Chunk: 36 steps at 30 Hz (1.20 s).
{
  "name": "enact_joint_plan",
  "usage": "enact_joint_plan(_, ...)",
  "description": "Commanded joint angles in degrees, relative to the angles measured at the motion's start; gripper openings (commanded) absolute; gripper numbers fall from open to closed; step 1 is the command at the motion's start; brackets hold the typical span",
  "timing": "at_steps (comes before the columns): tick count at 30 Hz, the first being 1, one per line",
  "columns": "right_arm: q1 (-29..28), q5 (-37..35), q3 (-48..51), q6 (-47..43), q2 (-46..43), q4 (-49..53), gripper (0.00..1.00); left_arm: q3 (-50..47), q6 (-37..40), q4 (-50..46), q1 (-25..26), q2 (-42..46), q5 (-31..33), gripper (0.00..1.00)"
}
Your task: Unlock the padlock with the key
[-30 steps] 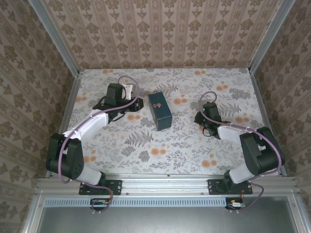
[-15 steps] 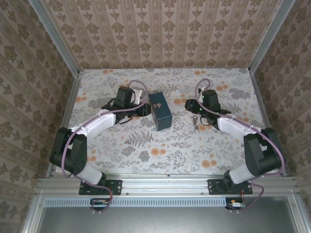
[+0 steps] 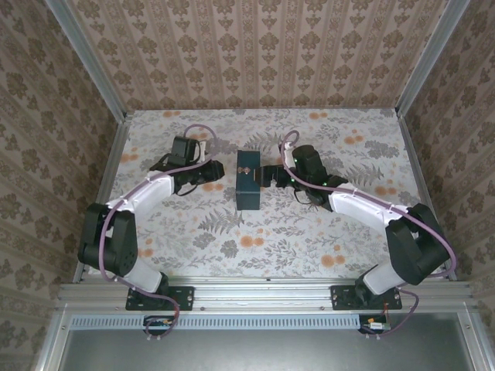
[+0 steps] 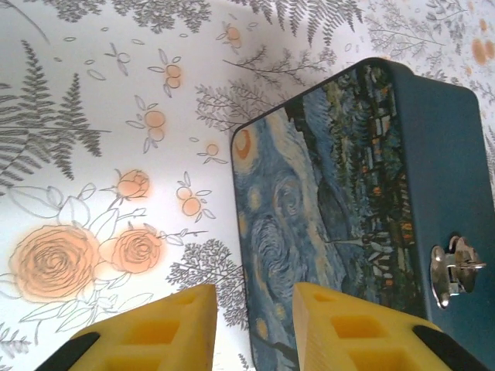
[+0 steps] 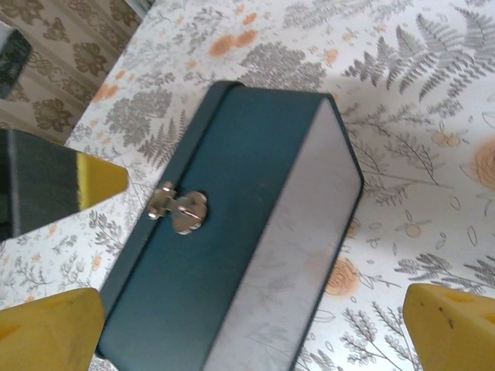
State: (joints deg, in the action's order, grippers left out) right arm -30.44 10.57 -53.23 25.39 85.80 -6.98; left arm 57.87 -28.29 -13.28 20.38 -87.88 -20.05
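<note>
The padlock [image 3: 249, 179] is a dark-blue block with a starry-night print, lying on the flowered table between both arms. Its painted face [image 4: 309, 209] and silver clasp [image 4: 456, 270] show in the left wrist view. The left gripper [image 3: 223, 171] sits at its left side, yellow fingers [image 4: 155, 332] a little apart and open [image 4: 255, 325], one over the table, one before the painted face. The right gripper [image 3: 267, 175] is wide open [image 5: 247, 332], straddling the padlock's plain blue side [image 5: 255, 232] near the clasp [image 5: 178, 209]. The key is hidden.
Patterned walls and metal rails [image 3: 93, 69] close in the table on three sides. The left gripper's black and yellow finger [image 5: 69, 185] shows just beyond the padlock in the right wrist view. Bare flowered tabletop [image 3: 255, 239] lies in front of the padlock.
The right gripper opened wide and swung left up to the padlock; the key it left on the table is now covered by the arm. The padlock turned straighter. The left gripper drew back a little.
</note>
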Motion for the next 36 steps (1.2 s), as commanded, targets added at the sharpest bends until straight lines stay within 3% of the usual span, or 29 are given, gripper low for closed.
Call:
enact_joint_plan(1,-1.69,-3.59,-2.1,1.71,-1.07,4.15,1.0,0.46,1.27,-1.73,-0.53,2.81,1.51,0.32)
enact_joint_plan(3,-4.74,-7.23,-4.23,2.26,-0.82,6.82,1.0,0.82,1.41,-2.42,-0.23,2.38,2.04,0.31)
enact_joint_plan(5,-9.39,-17.54,-8.28,5.18,-0.3,13.82,1.0,0.78,2.04,-3.81,0.14,2.29,4.33,0.3)
enact_joint_plan(8,-13.89,-27.26,-11.31,12.13,0.57,19.63,1.0,-0.44,2.17,-4.19,0.01,3.0,7.02,0.29)
enact_joint_plan(17,-19.03,-36.09,-16.49,16.54,10.01,22.69,1.0,-2.26,2.51,-3.31,-0.16,4.58,6.03,0.27)
enact_joint_plan(26,-21.11,-35.95,-18.95,15.47,16.19,17.97,1.0,-4.16,3.22,-2.72,-1.31,6.79,4.58,0.26)
enact_joint_plan(33,-21.21,-36.29,-20.85,15.92,18.47,21.39,0.99,-5.43,3.03,-2.2,-2.32,7.24,3.8,0.25)
enact_joint_plan(36,-21.18,-35.92,-19.25,17.35,17.89,20.35,0.85,-5.38,3.12,-2.45,-2.62,7.44,3.71,0.24)
